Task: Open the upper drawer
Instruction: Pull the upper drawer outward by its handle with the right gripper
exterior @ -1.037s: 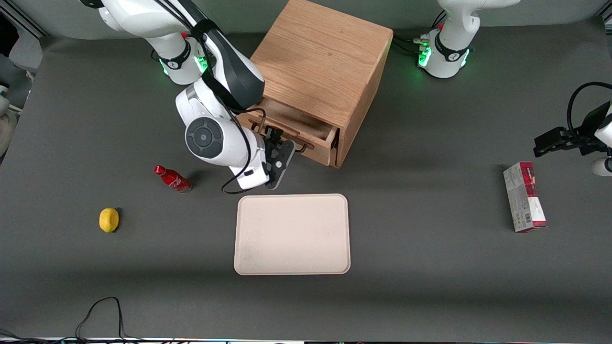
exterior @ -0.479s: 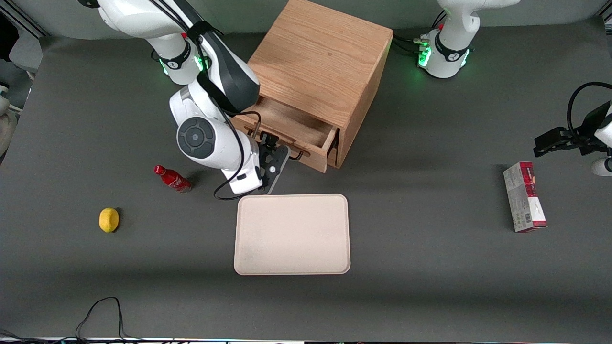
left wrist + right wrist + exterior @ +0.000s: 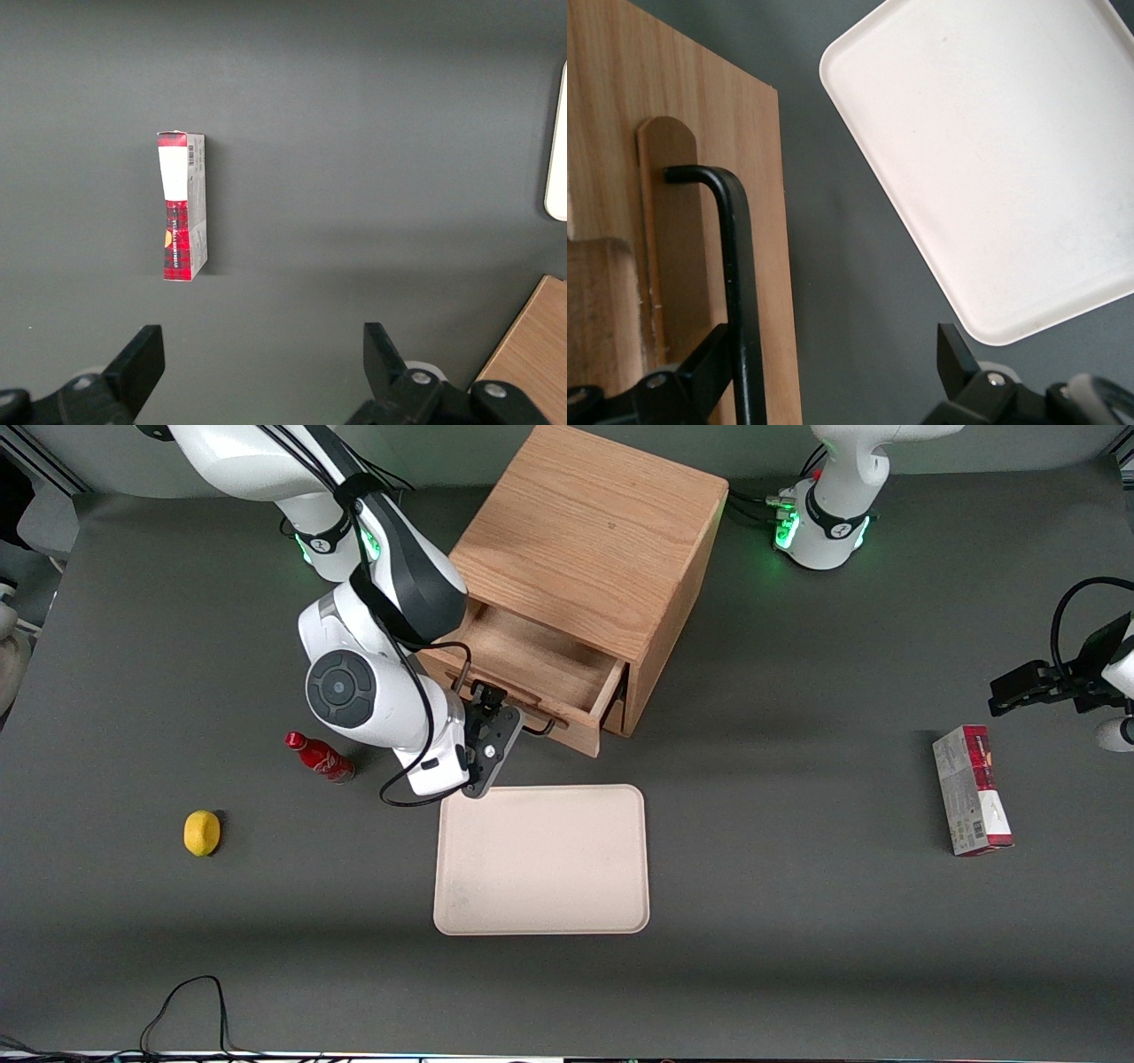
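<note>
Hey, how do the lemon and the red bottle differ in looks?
The lemon is yellow, short and rounded; the red bottle is red, longer and slim, with a narrow neck. The bottle lies nearer the gripper at the upper drawer. Both sit on the table toward the working arm's end.

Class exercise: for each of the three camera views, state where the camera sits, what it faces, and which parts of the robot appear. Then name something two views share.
Front view: high above the table, facing the arms; shows the working arm, its gripper at the upper drawer.
Right wrist view: on the working arm, facing the drawer handle and tray; gripper open.
Left wrist view: on the parked arm, facing the box.
Shared: the tray, in all three views.
</note>
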